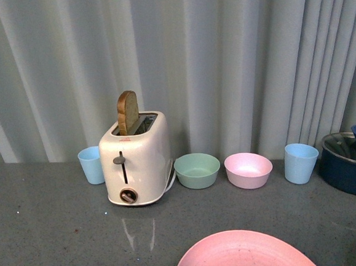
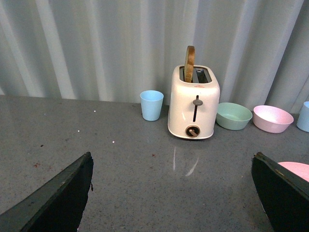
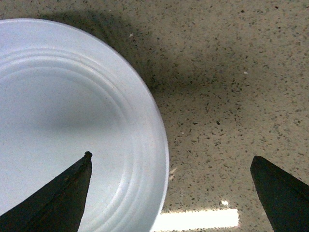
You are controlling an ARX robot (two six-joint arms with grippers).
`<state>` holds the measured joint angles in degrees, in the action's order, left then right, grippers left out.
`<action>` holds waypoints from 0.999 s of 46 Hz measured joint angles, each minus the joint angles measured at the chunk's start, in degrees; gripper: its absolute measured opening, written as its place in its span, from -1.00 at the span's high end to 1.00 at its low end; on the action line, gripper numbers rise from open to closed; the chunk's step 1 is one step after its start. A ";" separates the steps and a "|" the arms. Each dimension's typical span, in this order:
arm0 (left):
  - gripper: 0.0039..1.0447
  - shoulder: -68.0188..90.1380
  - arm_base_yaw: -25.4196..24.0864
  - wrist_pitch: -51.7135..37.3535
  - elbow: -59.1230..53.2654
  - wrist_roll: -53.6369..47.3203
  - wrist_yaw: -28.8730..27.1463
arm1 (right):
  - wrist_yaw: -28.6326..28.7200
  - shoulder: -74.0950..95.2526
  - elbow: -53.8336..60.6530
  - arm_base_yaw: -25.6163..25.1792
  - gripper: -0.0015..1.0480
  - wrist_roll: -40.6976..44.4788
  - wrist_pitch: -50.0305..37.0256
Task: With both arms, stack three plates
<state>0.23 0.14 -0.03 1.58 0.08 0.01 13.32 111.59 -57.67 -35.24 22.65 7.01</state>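
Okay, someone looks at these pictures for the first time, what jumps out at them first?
Probably the cream toaster at the back of the grey counter, a brown bread slice sticking up from its slot. Then the pink plate at the front view's near edge, and the light blue plate filling much of the right wrist view beneath the open right gripper.

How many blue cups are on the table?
2. One cup stands left of the toaster; the other cup right of the pink bowl. Others may be out of view.
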 joint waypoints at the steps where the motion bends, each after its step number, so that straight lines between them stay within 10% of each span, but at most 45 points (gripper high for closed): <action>1: -0.87 0.00 0.00 0.00 0.00 0.00 0.00 | 0.15 0.35 -0.11 0.22 -0.86 -0.11 -0.09; 46: -0.87 0.00 0.00 0.00 0.00 0.00 0.00 | -1.05 9.01 2.19 -0.79 -0.86 -1.09 -6.75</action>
<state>0.23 0.14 -0.03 1.58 0.08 0.01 12.27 120.60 -55.48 -36.03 21.56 0.25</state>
